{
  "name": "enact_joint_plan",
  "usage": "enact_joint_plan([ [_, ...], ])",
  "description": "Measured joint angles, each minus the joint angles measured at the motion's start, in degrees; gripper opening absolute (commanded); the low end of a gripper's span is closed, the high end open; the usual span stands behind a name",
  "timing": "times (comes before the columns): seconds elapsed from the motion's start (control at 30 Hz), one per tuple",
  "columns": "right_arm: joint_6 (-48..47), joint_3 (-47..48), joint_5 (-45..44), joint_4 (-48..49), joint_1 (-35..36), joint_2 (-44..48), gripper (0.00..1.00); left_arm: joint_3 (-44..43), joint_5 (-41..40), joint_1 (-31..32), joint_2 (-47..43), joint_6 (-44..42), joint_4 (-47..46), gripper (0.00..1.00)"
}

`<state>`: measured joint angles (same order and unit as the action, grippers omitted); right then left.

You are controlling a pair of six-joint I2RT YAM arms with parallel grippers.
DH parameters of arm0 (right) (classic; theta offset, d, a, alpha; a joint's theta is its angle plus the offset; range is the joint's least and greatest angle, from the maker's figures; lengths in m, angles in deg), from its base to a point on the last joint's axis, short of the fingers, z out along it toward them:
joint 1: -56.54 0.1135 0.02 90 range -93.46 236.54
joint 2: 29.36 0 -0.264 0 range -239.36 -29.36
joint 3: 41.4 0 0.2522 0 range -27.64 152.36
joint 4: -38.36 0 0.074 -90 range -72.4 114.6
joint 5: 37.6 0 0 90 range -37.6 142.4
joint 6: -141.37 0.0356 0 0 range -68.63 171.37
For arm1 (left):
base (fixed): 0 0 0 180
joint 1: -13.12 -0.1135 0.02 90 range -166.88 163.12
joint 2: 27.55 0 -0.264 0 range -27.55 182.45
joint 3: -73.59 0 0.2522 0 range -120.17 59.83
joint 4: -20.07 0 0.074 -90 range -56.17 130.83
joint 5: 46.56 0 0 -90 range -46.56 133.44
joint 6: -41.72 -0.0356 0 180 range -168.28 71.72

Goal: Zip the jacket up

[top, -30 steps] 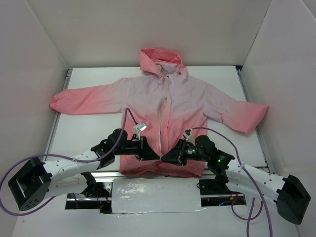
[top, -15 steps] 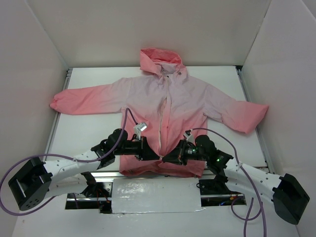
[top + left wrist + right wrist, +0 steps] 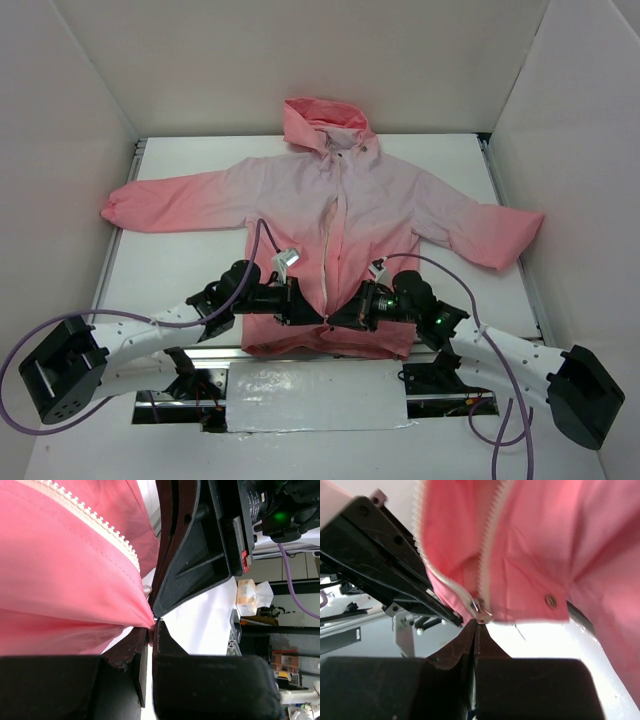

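**Position:** Hooded rain jacket (image 3: 390, 200), pale pink fading to coral, lies flat and front up on white counter (image 3: 190, 270), hem toward arm bases.

**Hold:**
- Left gripper (image 3: 151, 625): jaws pinching coral hem corner beside light toothed zipper (image 3: 330, 235). Judged an anchor vs. the pull along the teeth.
- Right gripper (image 3: 475, 626): jaws pressed together at small metal slider (image 3: 481, 612), at hem end. Cannot tell whether pull tab is caught. Zip run judged not yet begun.

**Obstructions:**
- Grippers sit nearly tip to tip, so little working room.
- Round metal snap stud (image 3: 550, 600) sits near slider.
- Purple cable (image 3: 258, 235) loops over lower front.
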<state>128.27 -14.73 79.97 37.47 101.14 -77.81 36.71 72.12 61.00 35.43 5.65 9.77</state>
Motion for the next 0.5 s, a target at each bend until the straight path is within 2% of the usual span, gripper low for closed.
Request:
enact_joint_plan([
  [0.23,-1.88,2.58,-3.89,-0.5,-0.15,1.86,0.0,-0.17,1.27,0.17,0.44,-0.09,-0.04,0.0],
  [0.43,-2.38,7.34,-4.94,-0.26,-0.22,-1.62,0.0,-0.2,1.49,0.17,0.44,-1.14,0.66,0.0],
  [0.47,-2.56,7.52,-4.9,-0.26,-0.24,-2.27,0.18,-0.26,1.49,0.17,0.44,-1.31,1.07,0.0],
  [0.5,-2.73,7.56,-4.87,-0.57,-0.24,-2.67,0.3,-0.35,1.46,0.17,0.44,-1.44,1.46,0.0],
])
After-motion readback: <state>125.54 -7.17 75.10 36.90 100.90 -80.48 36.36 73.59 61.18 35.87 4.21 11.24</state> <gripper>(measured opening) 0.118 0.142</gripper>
